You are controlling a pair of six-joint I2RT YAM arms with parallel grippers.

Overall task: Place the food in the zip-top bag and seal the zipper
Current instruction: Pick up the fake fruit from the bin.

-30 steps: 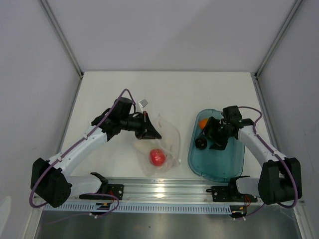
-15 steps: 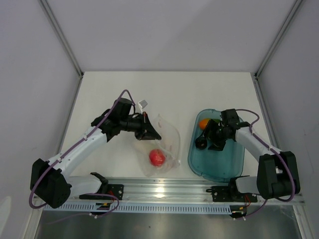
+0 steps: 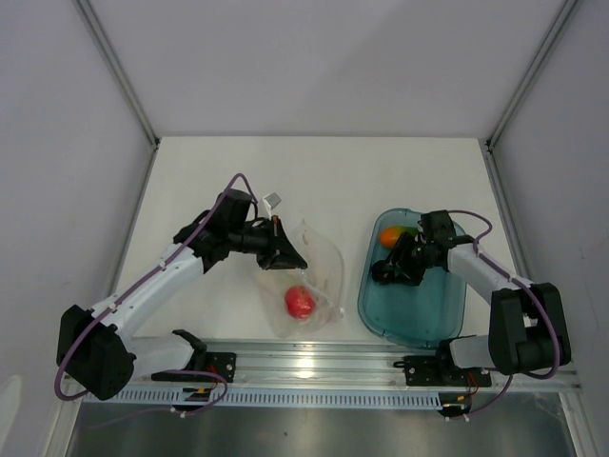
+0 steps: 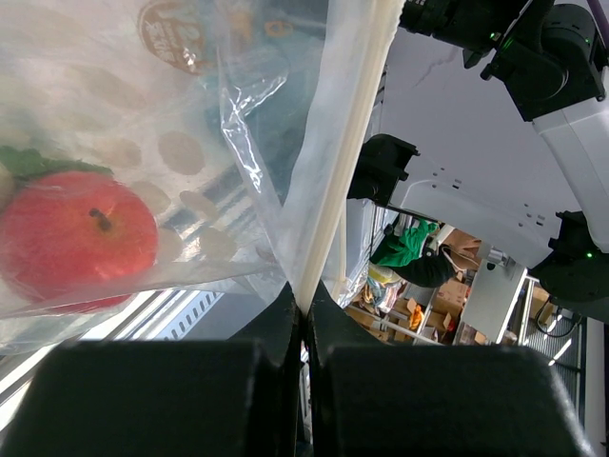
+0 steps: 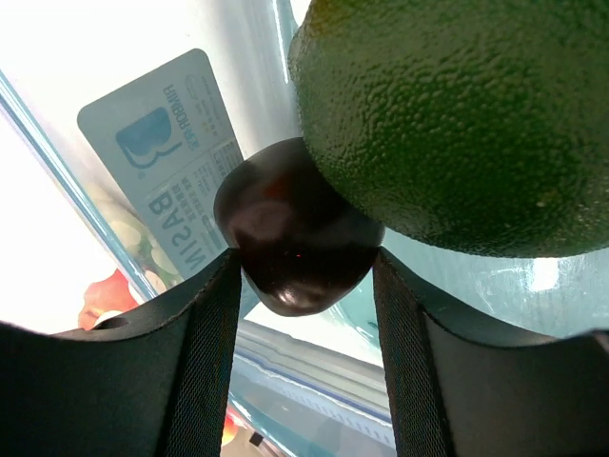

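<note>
The clear zip-top bag lies mid-table with a red apple inside it. My left gripper is shut on the bag's mouth edge; in the left wrist view its jaws pinch the white zipper strip, with the apple behind the plastic. My right gripper is down in the teal tray. In the right wrist view its fingertips press both sides of a dark purple piece, which lies against a green piece. An orange-yellow piece lies at the tray's far end.
A small white part is fixed to the left gripper. The metal rail with both arm bases runs along the near edge. Frame posts stand at the far corners.
The right gripper has lowered a little in the tray and closed round the dark purple piece. The left gripper and the bag have not moved.
</note>
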